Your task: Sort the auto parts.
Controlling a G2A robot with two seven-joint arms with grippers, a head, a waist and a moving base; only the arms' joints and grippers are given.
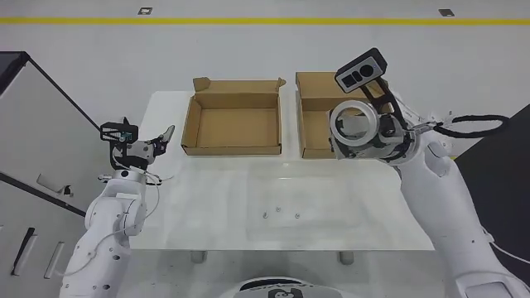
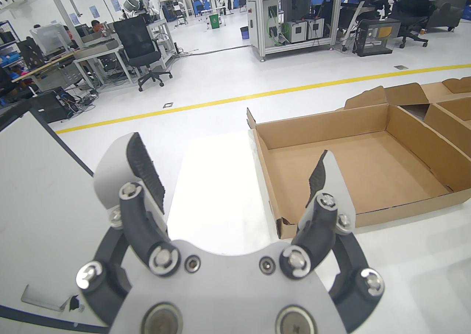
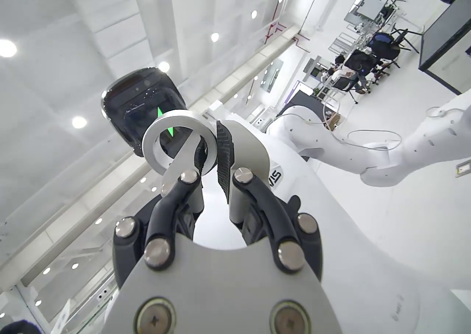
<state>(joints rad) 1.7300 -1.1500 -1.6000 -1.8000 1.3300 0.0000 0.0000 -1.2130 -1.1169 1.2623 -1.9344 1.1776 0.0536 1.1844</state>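
My right gripper (image 3: 212,153) is clamped on a metal ring (image 3: 151,146) — one finger passes through the hole and the other presses from outside, so the rim is pinched between the pads. I hold it well above the table (image 1: 207,219), with the gripper turned upward and the ring's flat face showing from above. I take that for a showing pose, a way to have the part seen plainly before choosing where it belongs. From above, the ring hangs over the right box (image 1: 303,124), one of two open cardboard boxes, which makes that box its likely home. I cannot say what lies in it, since my arm covers much of it. The left box (image 1: 232,151) stands just beside it with its flaps folded out. My left gripper (image 2: 230,166) is spread wide with nothing in it. It is parked over the table's left edge and points towards the left box — out of the right arm's way, yet near enough to serve that box. A few small pieces (image 1: 278,211), too small to name, lie loose on the table near its front middle, well apart from both boxes. By my reckoning the sorting has some way to go. The pinch on the rim is narrow, so a tilt while lowering could let the ring swing.
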